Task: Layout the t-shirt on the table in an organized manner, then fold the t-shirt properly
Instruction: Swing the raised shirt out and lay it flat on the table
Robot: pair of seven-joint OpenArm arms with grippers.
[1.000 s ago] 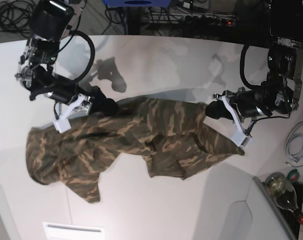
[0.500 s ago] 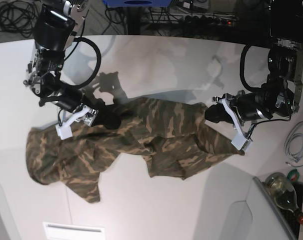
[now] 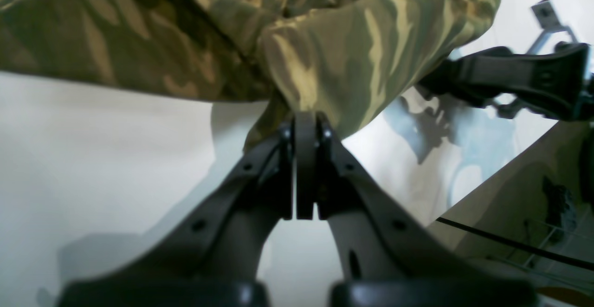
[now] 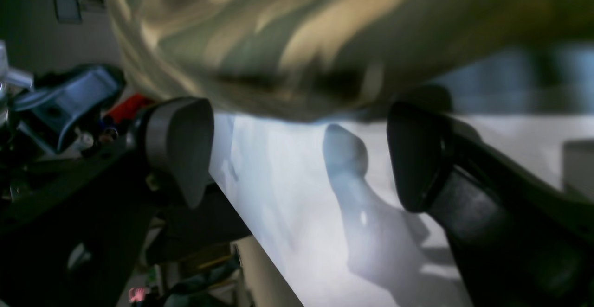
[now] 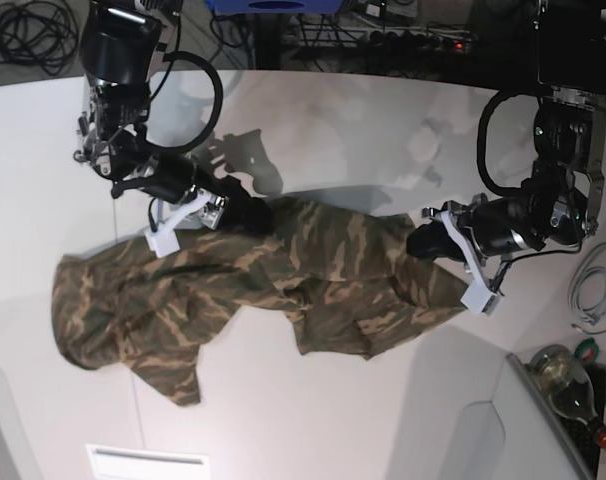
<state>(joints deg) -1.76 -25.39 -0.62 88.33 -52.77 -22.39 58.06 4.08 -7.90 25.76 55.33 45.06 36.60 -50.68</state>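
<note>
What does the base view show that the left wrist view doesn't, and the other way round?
Only the base view shows the whole crumpled t-shirt spread across the table, the open right gripper at its upper edge, and a bottle off the table. Only the left wrist view shows the left gripper pinched shut on a fold of cloth. Both show camouflage cloth on white tabletop.

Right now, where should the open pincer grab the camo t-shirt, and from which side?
Best guess: the top edge of the t-shirt right in front of the right pincer, coming in low from the far side of the table. The right wrist view shows that edge lying just ahead of the open fingers. The left pincer already pinches the other end.
</note>
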